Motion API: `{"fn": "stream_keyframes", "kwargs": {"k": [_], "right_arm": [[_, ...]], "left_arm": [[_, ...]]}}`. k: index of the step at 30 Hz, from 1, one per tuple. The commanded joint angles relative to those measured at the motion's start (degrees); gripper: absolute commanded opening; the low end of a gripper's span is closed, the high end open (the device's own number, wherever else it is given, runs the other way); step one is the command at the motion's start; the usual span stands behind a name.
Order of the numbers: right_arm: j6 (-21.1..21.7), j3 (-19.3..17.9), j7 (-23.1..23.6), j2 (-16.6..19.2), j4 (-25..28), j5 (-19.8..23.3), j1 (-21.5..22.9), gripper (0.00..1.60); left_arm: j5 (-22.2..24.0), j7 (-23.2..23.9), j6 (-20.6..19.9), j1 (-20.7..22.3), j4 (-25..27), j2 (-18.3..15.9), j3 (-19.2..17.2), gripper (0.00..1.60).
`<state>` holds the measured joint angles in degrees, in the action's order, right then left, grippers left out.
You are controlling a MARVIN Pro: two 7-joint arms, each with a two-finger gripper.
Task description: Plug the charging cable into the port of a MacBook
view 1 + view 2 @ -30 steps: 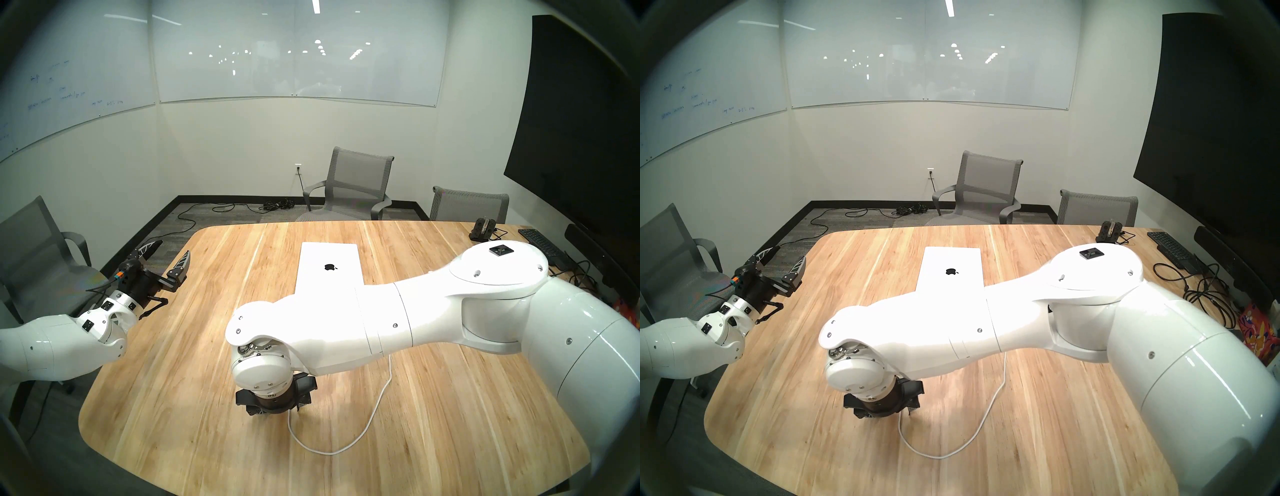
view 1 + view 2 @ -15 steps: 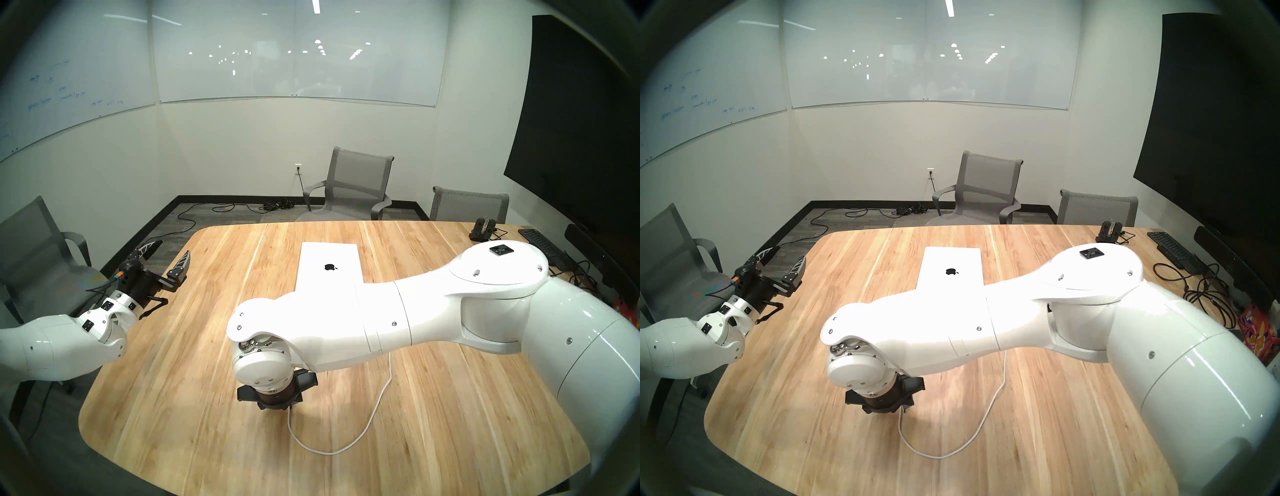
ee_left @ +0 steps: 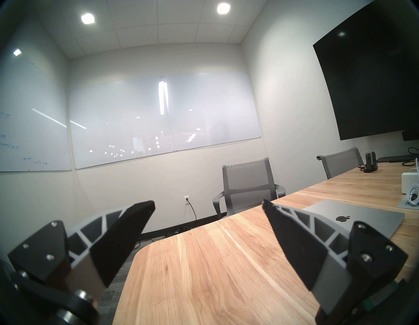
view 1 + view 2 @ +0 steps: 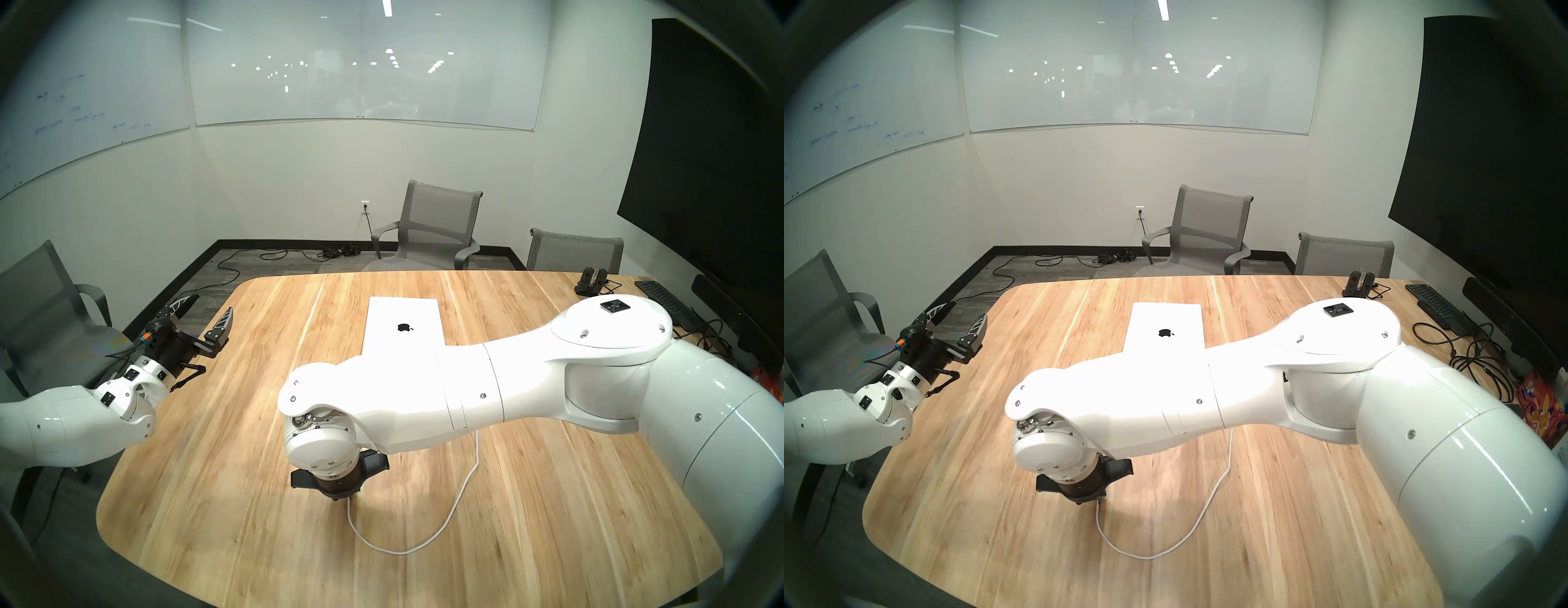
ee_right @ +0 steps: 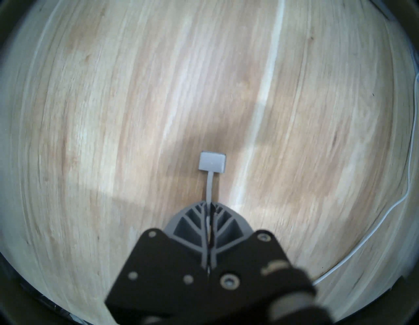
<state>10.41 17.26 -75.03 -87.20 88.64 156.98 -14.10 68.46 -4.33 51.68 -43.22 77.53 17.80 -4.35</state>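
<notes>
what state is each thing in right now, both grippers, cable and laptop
right gripper: shut on the charging cable, pointing down at the table
charging cable: pinched just behind its connector, the rest looping loose on the table
left gripper: open, empty
MacBook: lid closed, flat, nothing plugged in that shows

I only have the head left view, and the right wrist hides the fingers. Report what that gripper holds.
Observer: In the right wrist view, the right gripper is shut on the charging cable, pinching the cord just behind its connector.
Operator: Give me the connector's position.
Observer: It sticks out past the fingertips, with the wooden table behind it.
Operator: Find the charger.
Observer: In the left wrist view, a white power brick stands on the table beyond the MacBook. I cannot trace the cord to it.
</notes>
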Motion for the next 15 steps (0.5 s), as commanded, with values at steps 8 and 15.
{"fn": "stream_keyframes", "kwargs": {"k": [8,15], "right_arm": [[-1.2,1.3,1.4,-2.8,-3.8,-1.2,-2.7,0.0],[-2.4,1.8,2.3,-8.6,-9.7,-2.6,-5.3,0.0]], "left_arm": [[-0.1,-0.1,0.4,0.9,0.1,-0.1,-0.8,1.6],[0.0,0.0,0.4,0.9,0.1,-0.1,-0.7,1.6]]}}
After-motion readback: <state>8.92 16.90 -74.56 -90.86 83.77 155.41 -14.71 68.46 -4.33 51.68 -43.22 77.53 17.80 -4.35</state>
